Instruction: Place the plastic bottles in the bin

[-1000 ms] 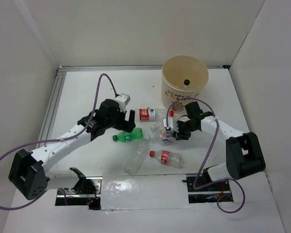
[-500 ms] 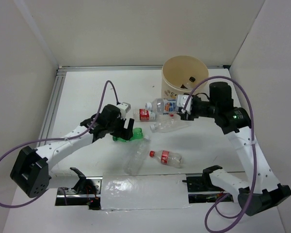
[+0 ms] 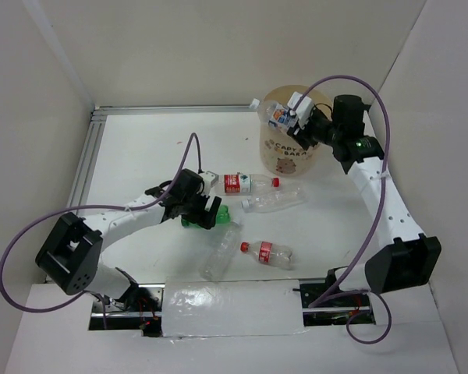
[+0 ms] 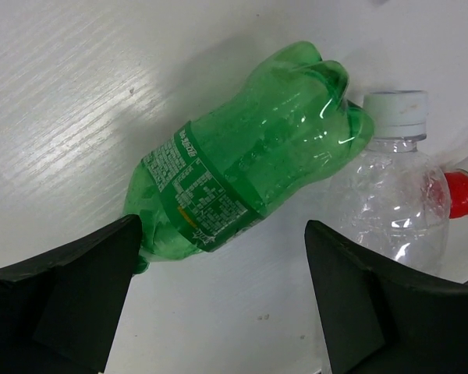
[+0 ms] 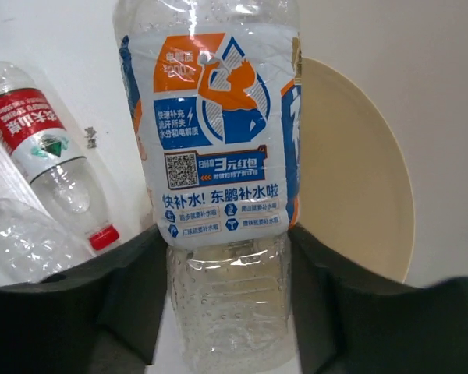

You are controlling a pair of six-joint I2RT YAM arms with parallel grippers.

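Bottle (image 5: 218, 156) clamped in right pincer (image 5: 228, 300), half hiding bin (image 5: 366, 179), left pincer (image 4: 218, 304) wide over green bottle (image 4: 242, 171)

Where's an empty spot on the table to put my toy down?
Bare table runs from the left rail to the bin. Another patch lies between the near red-capped bottle and the right arm. The middle is crowded around the green bottle.
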